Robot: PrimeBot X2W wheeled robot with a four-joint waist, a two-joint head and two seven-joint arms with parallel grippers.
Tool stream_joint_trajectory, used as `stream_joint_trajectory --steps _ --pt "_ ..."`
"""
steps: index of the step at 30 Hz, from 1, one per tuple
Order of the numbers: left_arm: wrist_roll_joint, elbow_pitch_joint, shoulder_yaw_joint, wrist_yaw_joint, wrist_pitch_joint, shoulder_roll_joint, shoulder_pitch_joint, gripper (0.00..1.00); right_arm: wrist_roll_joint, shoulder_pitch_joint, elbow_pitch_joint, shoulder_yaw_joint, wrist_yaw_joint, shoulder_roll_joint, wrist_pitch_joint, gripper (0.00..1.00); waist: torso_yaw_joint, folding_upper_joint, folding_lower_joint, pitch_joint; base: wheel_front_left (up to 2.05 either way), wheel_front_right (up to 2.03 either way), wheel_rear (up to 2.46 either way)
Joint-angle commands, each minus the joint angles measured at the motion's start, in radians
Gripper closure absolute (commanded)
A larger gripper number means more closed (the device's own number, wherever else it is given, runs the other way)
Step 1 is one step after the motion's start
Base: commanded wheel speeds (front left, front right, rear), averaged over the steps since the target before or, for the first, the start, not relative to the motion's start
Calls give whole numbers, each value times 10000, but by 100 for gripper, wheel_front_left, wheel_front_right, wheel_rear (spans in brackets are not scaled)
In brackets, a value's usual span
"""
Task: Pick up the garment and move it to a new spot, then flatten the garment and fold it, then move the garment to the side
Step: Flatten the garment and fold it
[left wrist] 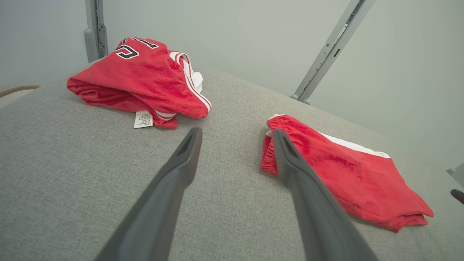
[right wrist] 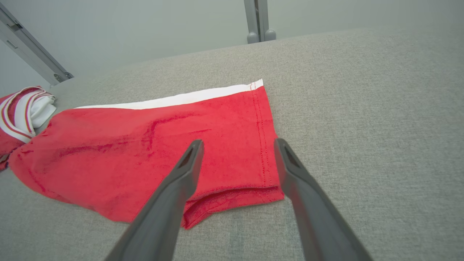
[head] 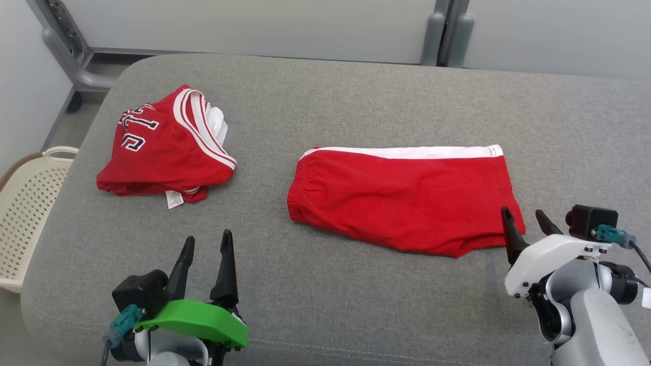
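beside the shorts [head: 402, 198], your right gripper [head: 524, 223] stood wide and empty; pinching only one layer could have undone the fold.

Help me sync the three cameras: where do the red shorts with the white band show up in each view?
Head view: the red shorts lie right of centre, flat on the grey cushion.
Left wrist view: the red shorts run from mid-frame toward the lower right.
Right wrist view: the red shorts cover the centre and left, hem edge at centre.
Shared landmark: the red jersey, left of the red shorts in all three.
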Motion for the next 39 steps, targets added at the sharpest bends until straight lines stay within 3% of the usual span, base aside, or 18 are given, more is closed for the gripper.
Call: stream_joint_trajectory --steps 1,9,24,39 --pt "122 -19 42 68 -67 34 200 0 138 246 -126 35 -12 15 -305 0 -33 0 0 -278 0 0 0" --pt "197 -236 655 195 -212 161 852 0 471 914 -589 507 -14 112 -1500 0 -324 0 0 -1039 0 0 0" --pt "522 -464 1523 -988 -248 193 2053 0 1239 1988 -1035 1307 -14 146 -2303 0 -815 0 0 -1554 0 0 0" --pt "1519 -110 1107 -489 357 889 2079 0 301 2350 -904 1708 -12 151 -2389 0 -895 0 0 -1473 0 0 0"
